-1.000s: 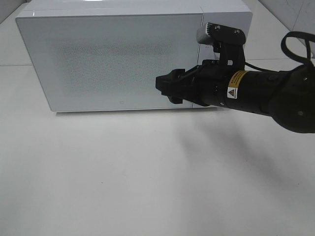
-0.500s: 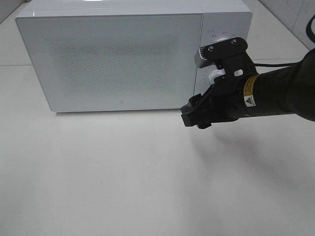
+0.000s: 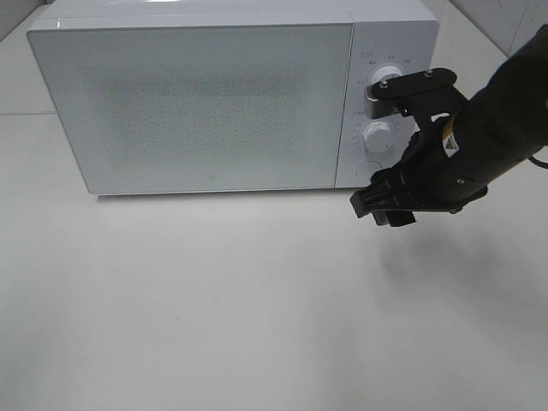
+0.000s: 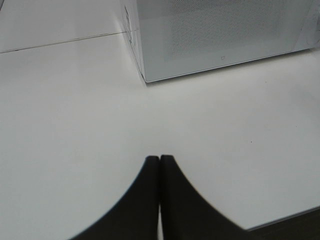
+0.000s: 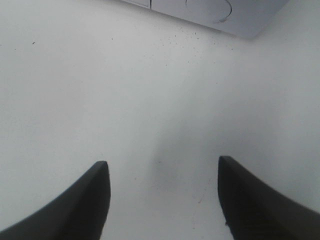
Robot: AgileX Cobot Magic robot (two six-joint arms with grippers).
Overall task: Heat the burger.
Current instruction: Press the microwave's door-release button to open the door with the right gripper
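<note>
On the far left, the left tool [image 4: 159, 161] hangs over the bare surface [image 3: 214, 308] with its two fingers pressed flat together, clenched on nothing. It faces the microwave's [image 3: 214, 103] left front corner from a way off and does not appear in the high view.

The microwave fills the middle, and its door [image 3: 197, 107] is shut. The burger shows in no view. The speckled glass hides the inside, so I cannot tell whether the burger is in there.

Further right is the panel [image 3: 366, 111] with two knobs [image 3: 378, 135] and a round button [image 3: 368, 171] below them. The right tool [image 3: 383, 210] hovers just in front of the panel's lower corner, above the surface. It is released, with fingers well apart, and touches nothing.

With the door closed and the burger nowhere outside, loading may be done. What is left seems to be setting a knob to start the heat, though no tool is on one yet.
</note>
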